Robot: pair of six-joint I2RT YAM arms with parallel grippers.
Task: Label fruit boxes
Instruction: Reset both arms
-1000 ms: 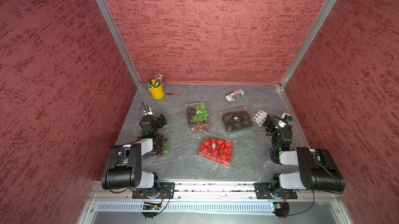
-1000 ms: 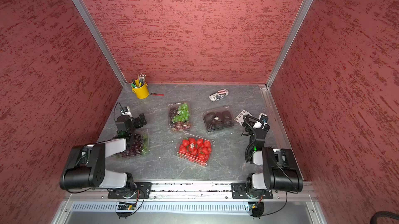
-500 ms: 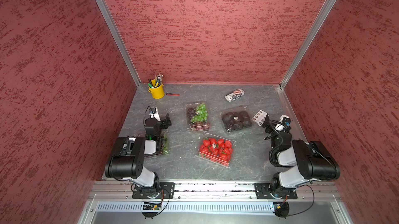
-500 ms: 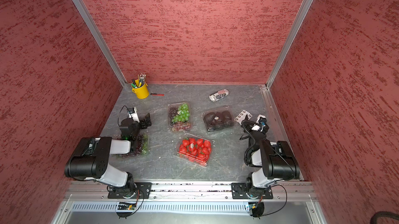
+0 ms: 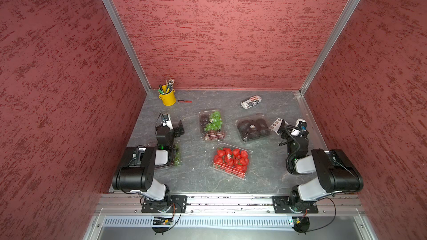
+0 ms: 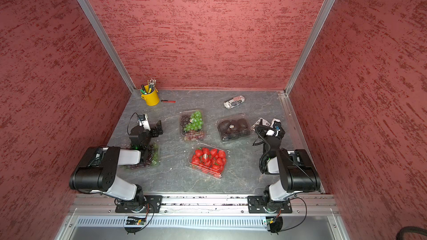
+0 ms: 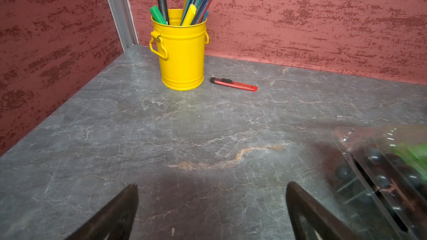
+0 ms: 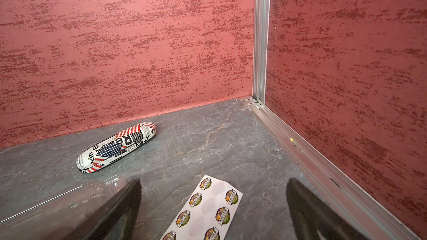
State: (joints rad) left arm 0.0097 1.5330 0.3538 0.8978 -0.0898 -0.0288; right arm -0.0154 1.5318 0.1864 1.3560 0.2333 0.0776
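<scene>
Hanging wide open, the left gripper (image 7: 211, 215) is pointing at the table (image 7: 161, 146) just beside the mixed grape box (image 7: 383, 181). The right gripper (image 8: 213, 215) is gaping too, over the sticker sheet (image 8: 215, 195), its writing too small to read. The strawberry box (image 5: 231, 159) and dark fruit box (image 5: 253, 128) are sitting mid-table, each wearing a round sticker (image 5: 228, 156).

- The printed case (image 8: 116, 147) carries newspaper-style print; only "kin" and a big "R" are readable.
- The round stickers on the sticker sheet (image 8: 205, 213) bear a band of characters, too small to read.
</scene>
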